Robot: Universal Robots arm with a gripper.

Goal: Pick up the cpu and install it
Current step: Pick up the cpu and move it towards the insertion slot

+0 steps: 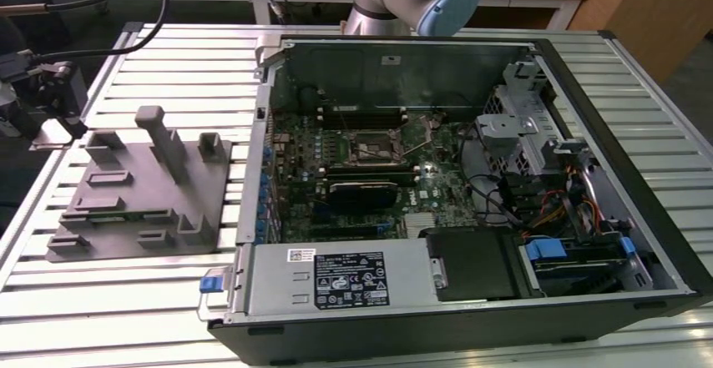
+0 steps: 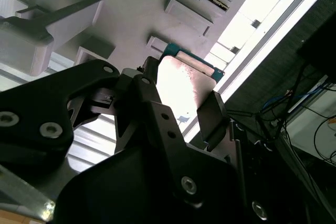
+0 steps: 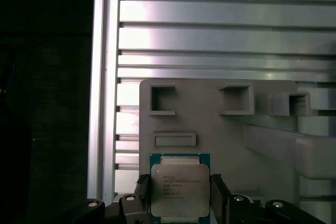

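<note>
The cpu (image 3: 179, 187) is a small square chip with a silvery top and a green rim, and it sits between the two black fingers of my gripper (image 3: 179, 199). One finger (image 3: 142, 191) presses each opposite edge. In the second wrist view the cpu (image 2: 185, 80) shines brightly between the same fingers (image 2: 210, 113). It hangs by the corner of the grey fixture (image 3: 210, 129). In the exterior view my gripper (image 1: 50, 97) is at the far left, beside the grey fixture (image 1: 134, 193). The motherboard socket (image 1: 370, 144) lies inside the open computer case, well to the exterior view's right.
The open computer case (image 1: 624, 134) fills the exterior view's right, with a power supply (image 1: 334, 280) at its front and drive bays and cables on its right side. Upright posts (image 1: 162, 138) rise from the grey fixture. The slatted metal table (image 1: 112, 301) ends near my gripper.
</note>
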